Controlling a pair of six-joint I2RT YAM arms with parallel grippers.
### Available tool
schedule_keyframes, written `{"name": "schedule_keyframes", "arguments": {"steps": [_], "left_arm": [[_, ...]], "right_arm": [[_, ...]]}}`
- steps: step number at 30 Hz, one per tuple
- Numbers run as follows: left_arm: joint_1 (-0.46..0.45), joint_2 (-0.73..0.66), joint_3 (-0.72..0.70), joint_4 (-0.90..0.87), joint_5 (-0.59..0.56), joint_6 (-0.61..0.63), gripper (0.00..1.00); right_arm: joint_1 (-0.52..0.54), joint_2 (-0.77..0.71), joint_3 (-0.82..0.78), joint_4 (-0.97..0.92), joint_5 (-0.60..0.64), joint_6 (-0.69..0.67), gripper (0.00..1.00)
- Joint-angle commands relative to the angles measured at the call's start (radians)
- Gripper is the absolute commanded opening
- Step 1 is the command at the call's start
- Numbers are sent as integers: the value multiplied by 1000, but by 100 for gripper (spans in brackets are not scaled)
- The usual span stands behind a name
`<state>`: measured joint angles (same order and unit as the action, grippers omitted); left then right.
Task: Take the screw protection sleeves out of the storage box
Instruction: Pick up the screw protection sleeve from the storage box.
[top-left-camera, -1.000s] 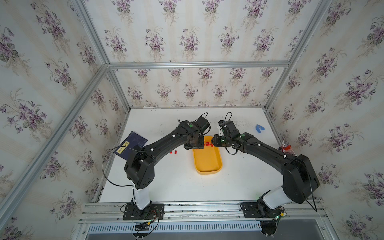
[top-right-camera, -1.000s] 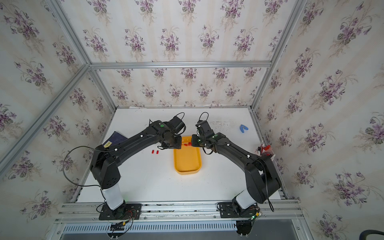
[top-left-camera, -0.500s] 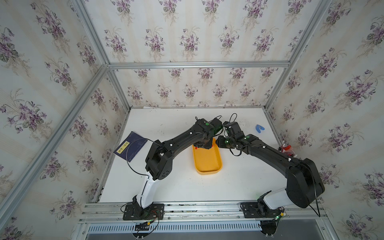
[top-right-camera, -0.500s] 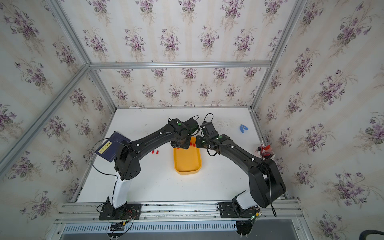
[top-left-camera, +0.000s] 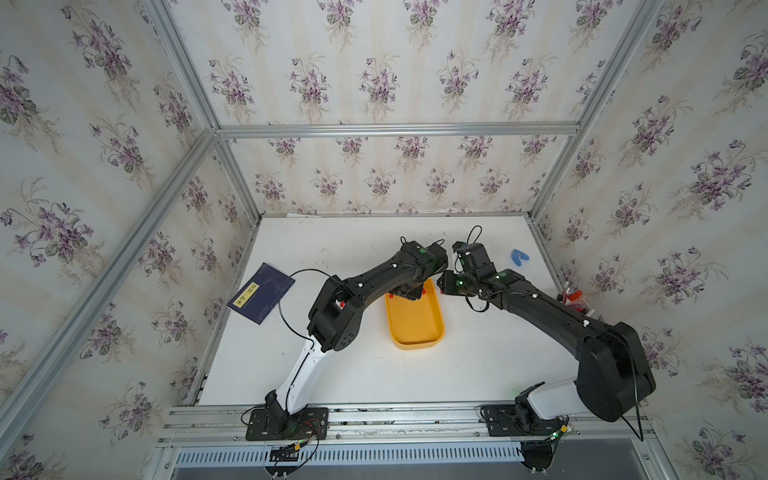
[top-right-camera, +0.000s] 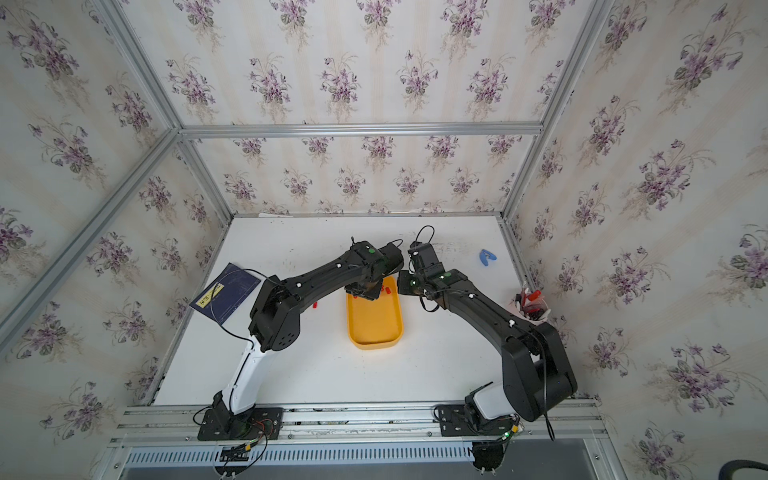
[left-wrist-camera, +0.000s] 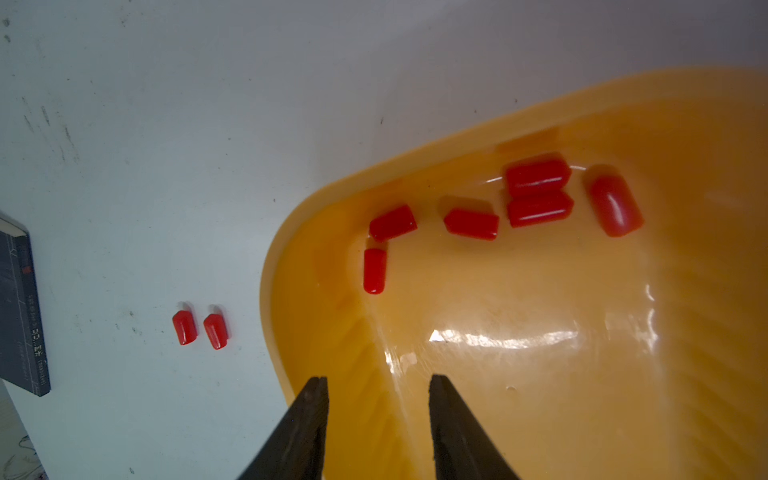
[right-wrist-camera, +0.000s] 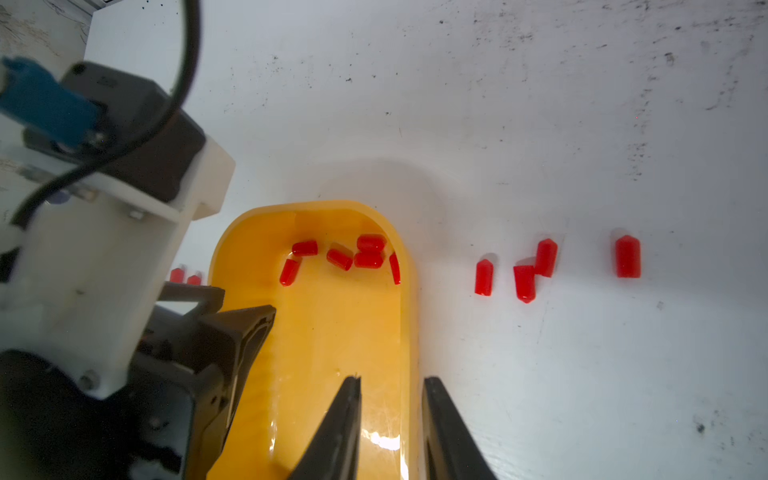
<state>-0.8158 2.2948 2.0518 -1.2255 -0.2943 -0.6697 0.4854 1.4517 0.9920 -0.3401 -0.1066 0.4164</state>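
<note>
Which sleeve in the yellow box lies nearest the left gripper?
The sleeve at the row's corner end, pointing toward the left gripper; the other five lie farther off.

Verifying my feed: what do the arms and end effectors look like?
The left arm and right arm are black, lowest link white, with green wrist lights and black cables. The left end effector and right end effector have black tapering fingers.

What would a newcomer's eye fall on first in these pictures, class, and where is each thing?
The shallow yellow-orange plastic tray glows at the centre of the white table, with six tiny bright red plastic caps clustered at its far end. Beside it lie two loose red caps on one side and four loose red caps on the other. The black left arm and black right arm meet over that far end.
</note>
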Motion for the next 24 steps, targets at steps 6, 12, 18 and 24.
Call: {"name": "schedule_keyframes", "arguments": {"steps": [6,12,18,24], "left_arm": [[19,40,-15,33,-25,21,40],[33,72,-17,48,-22,41,40],[46,84,-34,73,-33,54,39],[56,106,-17,82,-34,69,36]], "right_arm": [[-11,0,-3,6,2,-19,31],[-17,-1,-5,5,5,-23,30],[-24,-8,-16,11,4,-30,31],[-25,-4,-19,18,-7,-34,31]]}}
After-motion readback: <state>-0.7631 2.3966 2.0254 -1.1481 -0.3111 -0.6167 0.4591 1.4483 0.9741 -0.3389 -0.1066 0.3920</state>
